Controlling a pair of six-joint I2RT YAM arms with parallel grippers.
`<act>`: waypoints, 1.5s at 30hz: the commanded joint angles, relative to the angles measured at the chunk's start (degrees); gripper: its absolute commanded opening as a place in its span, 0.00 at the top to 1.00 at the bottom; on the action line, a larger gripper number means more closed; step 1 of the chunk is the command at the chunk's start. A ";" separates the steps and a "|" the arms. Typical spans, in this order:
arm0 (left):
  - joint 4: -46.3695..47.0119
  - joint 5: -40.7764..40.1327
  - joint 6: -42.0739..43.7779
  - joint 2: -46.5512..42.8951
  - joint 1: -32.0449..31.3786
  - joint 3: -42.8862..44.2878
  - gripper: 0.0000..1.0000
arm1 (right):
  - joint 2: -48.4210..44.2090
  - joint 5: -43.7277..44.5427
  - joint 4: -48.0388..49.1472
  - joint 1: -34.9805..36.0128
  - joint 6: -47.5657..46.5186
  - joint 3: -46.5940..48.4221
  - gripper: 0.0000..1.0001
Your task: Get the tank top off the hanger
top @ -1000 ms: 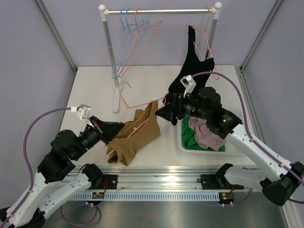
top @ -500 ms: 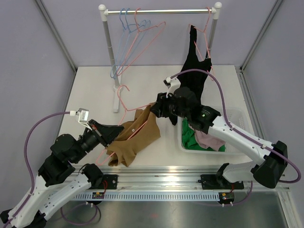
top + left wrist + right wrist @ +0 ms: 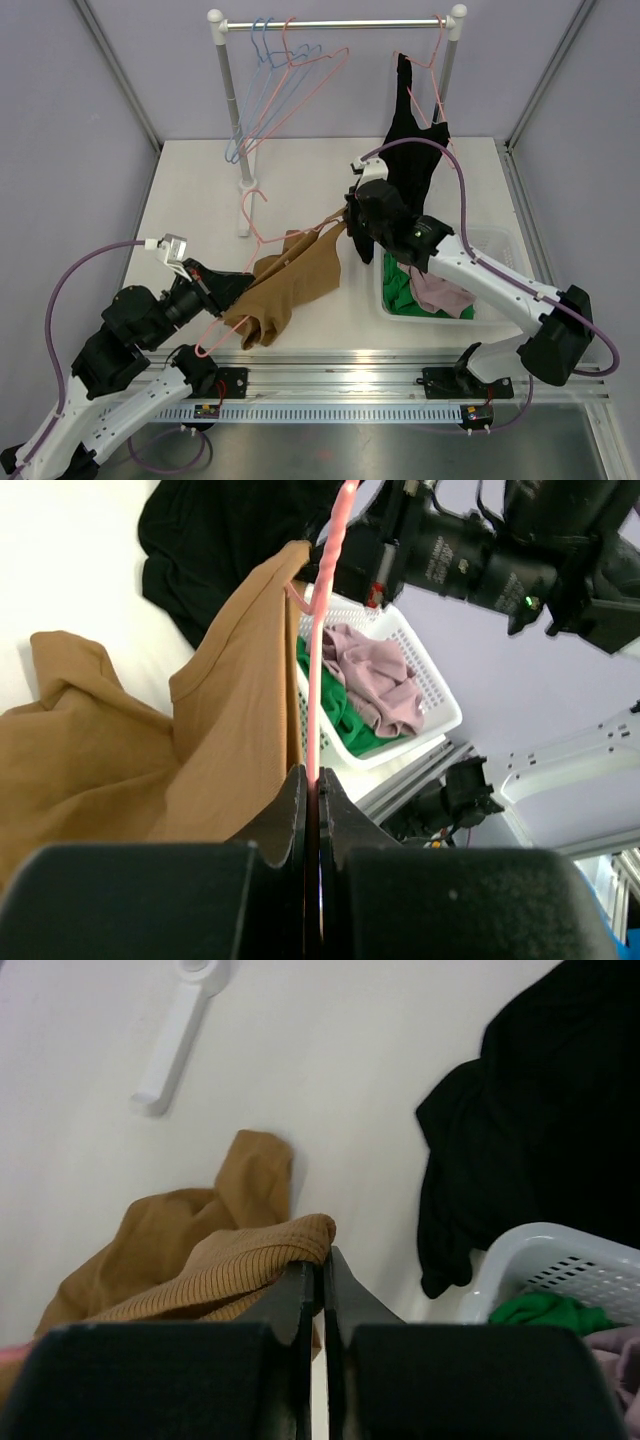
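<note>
The tan ribbed tank top point(image 3: 290, 285) hangs on a pink wire hanger point(image 3: 262, 228) held low over the table's middle. My left gripper point(image 3: 238, 287) is shut on the hanger's sloping shoulder wire, and the wire runs straight up from between the jaws of that gripper point(image 3: 318, 785). The tan cloth point(image 3: 230, 740) drapes to the left of the wire. My right gripper point(image 3: 351, 224) is at the top's upper right edge. In the right wrist view, this gripper point(image 3: 322, 1262) is shut on the ribbed hem point(image 3: 250, 1255).
A white basket point(image 3: 497, 243) with green and pink clothes stands to the right. A black garment point(image 3: 410, 140) hangs from the rail of the white rack point(image 3: 232, 110), beside several bare hangers point(image 3: 280, 70). The rack's foot point(image 3: 245, 212) lies just behind the held hanger.
My right gripper turned and moved down at the tank top's upper edge and closed on it. The left arm drew back a little with the hanger.
</note>
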 commanded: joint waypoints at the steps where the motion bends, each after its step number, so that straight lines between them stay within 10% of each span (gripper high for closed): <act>1: -1.65 2.90 3.06 -0.76 0.15 3.72 1.00 | 2.71 7.67 -2.38 -4.39 -2.02 3.35 1.00; 6: -0.26 3.25 3.41 -2.78 0.15 3.90 1.00 | 3.07 0.39 -1.51 -7.81 -0.62 1.24 1.00; 11: 8.43 5.72 3.07 -5.06 0.15 2.68 1.00 | -0.53 -25.00 3.50 -10.99 1.93 -4.38 1.00; 21: 52.07 5.20 10.96 2.90 0.15 -7.87 1.00 | -14.77 -57.88 18.80 -10.12 14.68 -15.11 1.00; 35: 65.40 -13.43 34.35 25.86 -2.75 3.28 1.00 | -16.81 -38.49 -3.43 7.99 3.88 -7.99 1.00; 39: 52.20 -19.23 28.91 29.46 -2.75 8.63 1.00 | -14.08 -22.53 -6.42 11.24 5.36 -9.21 0.99; 41: 42.87 -21.16 25.67 31.75 -2.75 13.38 1.00 | -13.38 -19.07 -5.29 11.51 7.20 -11.50 0.90; 45: 29.82 -21.61 24.07 41.84 -2.49 23.48 1.00 | -11.27 -21.16 -2.82 11.51 7.74 -12.91 0.01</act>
